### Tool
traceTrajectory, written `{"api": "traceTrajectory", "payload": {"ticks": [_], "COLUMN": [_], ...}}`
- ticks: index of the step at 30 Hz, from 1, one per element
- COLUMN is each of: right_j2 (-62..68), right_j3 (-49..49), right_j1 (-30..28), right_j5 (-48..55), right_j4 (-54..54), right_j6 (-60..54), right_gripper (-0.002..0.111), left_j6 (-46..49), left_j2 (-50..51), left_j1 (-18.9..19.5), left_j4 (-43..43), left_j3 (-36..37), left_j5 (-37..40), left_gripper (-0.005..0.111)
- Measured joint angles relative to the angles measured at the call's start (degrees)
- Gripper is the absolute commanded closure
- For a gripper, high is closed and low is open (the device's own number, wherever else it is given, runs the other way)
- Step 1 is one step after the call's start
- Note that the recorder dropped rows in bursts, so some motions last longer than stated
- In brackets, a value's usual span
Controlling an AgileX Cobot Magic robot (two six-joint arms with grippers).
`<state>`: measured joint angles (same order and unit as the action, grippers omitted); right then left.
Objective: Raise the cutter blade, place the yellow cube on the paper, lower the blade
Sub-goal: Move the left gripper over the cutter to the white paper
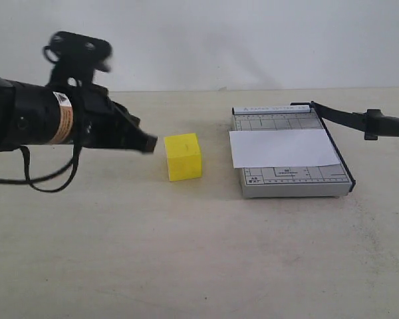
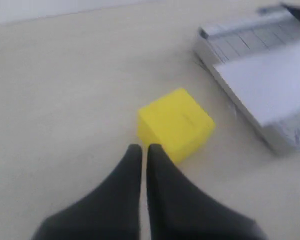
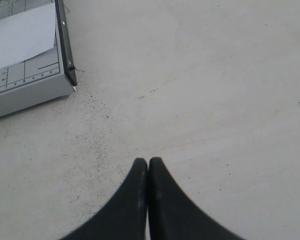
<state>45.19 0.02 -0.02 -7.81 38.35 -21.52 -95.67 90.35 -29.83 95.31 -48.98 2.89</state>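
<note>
The yellow cube [image 1: 183, 156] [image 2: 176, 122] rests on the table, left of the grey gridded board [image 1: 292, 181]. The white paper [image 1: 284, 147] [image 2: 270, 82] [image 3: 20, 32] lies flat across the board. The cutter blade [image 1: 359, 121] is raised off the board, reaching out to the right from its hinge at the far corner. My left gripper [image 1: 148, 143] [image 2: 144, 147] is shut and empty, its tips just short of the cube's left side. My right gripper [image 3: 148, 161] is shut and empty above bare table beside the board's near corner; the exterior view does not show it.
The board's black edge strip [image 3: 65, 45] runs along its right side. The beige tabletop [image 1: 199, 252] stretches in front of the cube and the board. A pale wall [image 1: 199, 40] stands behind the table.
</note>
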Motion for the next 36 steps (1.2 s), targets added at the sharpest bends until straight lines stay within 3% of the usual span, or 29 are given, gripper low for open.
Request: {"api": "traceTrajectory", "payload": {"ticks": [3, 6, 7, 9, 10, 12, 13, 16, 18, 21, 27, 29, 36], "right_j2": [0.0, 0.0, 0.0, 0.0, 0.0, 0.0, 0.0, 0.0, 0.0, 0.0, 0.0, 0.0, 0.0], "right_j3": [0.0, 0.0, 0.0, 0.0, 0.0, 0.0, 0.0, 0.0, 0.0, 0.0, 0.0, 0.0, 0.0], "right_j1": [0.0, 0.0, 0.0, 0.0, 0.0, 0.0, 0.0, 0.0, 0.0, 0.0, 0.0, 0.0, 0.0], "right_j5": [0.0, 0.0, 0.0, 0.0, 0.0, 0.0, 0.0, 0.0, 0.0, 0.0, 0.0, 0.1, 0.2], "right_j4": [0.0, 0.0, 0.0, 0.0, 0.0, 0.0, 0.0, 0.0, 0.0, 0.0, 0.0, 0.0, 0.0], "right_j6": [0.0, 0.1, 0.1, 0.1, 0.1, 0.1, 0.1, 0.1, 0.1, 0.1, 0.1, 0.1, 0.4], "right_gripper": [0.109, 0.109, 0.109, 0.109, 0.109, 0.109, 0.109, 0.109, 0.109, 0.109, 0.109, 0.109, 0.109], "left_j6": [37.1, 58.2, 58.8, 54.9, 54.5, 55.4, 55.7, 57.0, 63.6, 72.6, 76.3, 78.5, 80.6], "left_j2": [2.1, 2.9, 2.9, 3.0, 3.0, 3.2, 3.6, 10.3, 16.6, 24.4, 34.5, 36.6, 41.1], "left_j1": [0.0, 0.0, 0.0, -0.7, -3.0, -7.3, -9.8, -21.1, -23.8, -23.7, -17.9, -16.7, -16.2], "left_j4": [3.6, 4.3, 3.4, -6.5, -15.3, -24.2, -28.2, -45.1, -52.9, -67.1, -96.9, -99.7, -97.8], "left_j3": [0.1, 0.5, 0.5, 0.5, 0.2, -2.0, -4.1, -20.2, -29.6, -41.0, -53.3, -54.5, -55.2], "left_j5": [-10.6, -15.8, -18.1, -26.2, -27.5, -23.3, -19.4, 7.1, 19.5, 25.4, 22.1, 21.0, 19.0], "left_gripper": [0.102, 0.102, 0.102, 0.102, 0.102, 0.102, 0.102, 0.102, 0.102, 0.102, 0.102, 0.102, 0.102]}}
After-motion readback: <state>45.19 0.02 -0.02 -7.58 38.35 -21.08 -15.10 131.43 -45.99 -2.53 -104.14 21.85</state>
